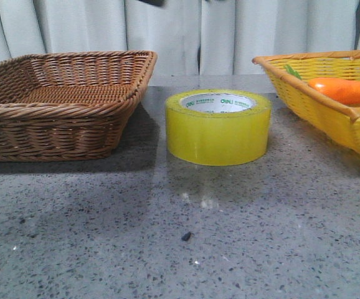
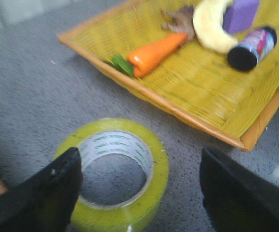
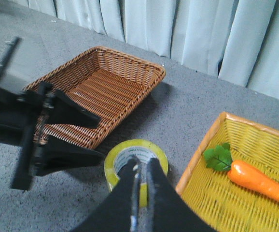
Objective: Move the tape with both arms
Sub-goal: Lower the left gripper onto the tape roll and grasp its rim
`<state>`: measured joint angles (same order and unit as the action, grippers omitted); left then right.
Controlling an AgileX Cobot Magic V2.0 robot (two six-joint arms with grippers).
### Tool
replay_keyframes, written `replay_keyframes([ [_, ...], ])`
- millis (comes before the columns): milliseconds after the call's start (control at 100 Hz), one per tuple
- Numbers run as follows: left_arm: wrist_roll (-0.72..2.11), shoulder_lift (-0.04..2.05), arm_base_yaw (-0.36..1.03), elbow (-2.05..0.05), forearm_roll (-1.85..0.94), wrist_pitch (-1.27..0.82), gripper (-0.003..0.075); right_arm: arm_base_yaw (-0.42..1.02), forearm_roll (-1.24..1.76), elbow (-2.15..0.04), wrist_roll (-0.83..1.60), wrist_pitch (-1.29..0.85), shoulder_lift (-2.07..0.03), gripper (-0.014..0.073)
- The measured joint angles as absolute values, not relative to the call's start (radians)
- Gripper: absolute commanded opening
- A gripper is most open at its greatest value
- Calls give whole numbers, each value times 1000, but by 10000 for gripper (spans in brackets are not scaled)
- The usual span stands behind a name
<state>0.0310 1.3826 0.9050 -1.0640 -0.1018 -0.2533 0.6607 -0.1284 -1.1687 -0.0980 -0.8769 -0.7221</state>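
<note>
Brown wicker basket (image 1: 61, 103) at the counter's (image 1: 167, 249) far left edge, empty as far as visible. Yellow tape (image 1: 218, 126) flat on the speckled grey stone near the middle of the far edge, between the two baskets, white core up, touching neither. Yellow woven basket (image 1: 329, 109) at the far right edge, holding an orange carrot (image 1: 345, 90); in the left wrist view also a banana (image 2: 212, 24), a purple block (image 2: 241, 13) and a dark bottle (image 2: 253, 46). Left gripper (image 2: 139, 193) above the roll, fingers spread wide, one finger (image 2: 48, 193) over the rim, nothing held. Right gripper (image 3: 140, 186) above the tape too, fingers nearly together, empty. Task apparently at its start: tape not yet lifted, grasp, hand-over between arms and placement all left to do.
</note>
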Motion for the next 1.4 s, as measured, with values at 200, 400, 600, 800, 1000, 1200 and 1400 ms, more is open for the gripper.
replay_keyframes([
  [200,96,1588,922,-1264,-99,-458,480,661,-128,-1153,-104,-881,-711,-74],
  [400,146,1734,922,-1400,-99,-565,480,661,-128,-1150,-105,-881,-711,-74],
  [600,157,1832,922,-1453,-91,-590,480,661,-128,-1150,-106,-891,-711,-74],
  [800,157,1865,922,-1457,-80,-597,413,661,-128,-1150,-106,-906,-711,-74],
  [1000,157,1865,902,-1461,-83,-610,192,661,-128,-1150,-106,-910,-711,-74],
  [1200,157,1865,897,-1464,-97,-632,-11,661,-128,-1150,-106,-912,-711,-74],
  [1400,157,1865,896,-1480,-95,-659,-20,661,-128,-1150,-106,-914,-711,-74],
])
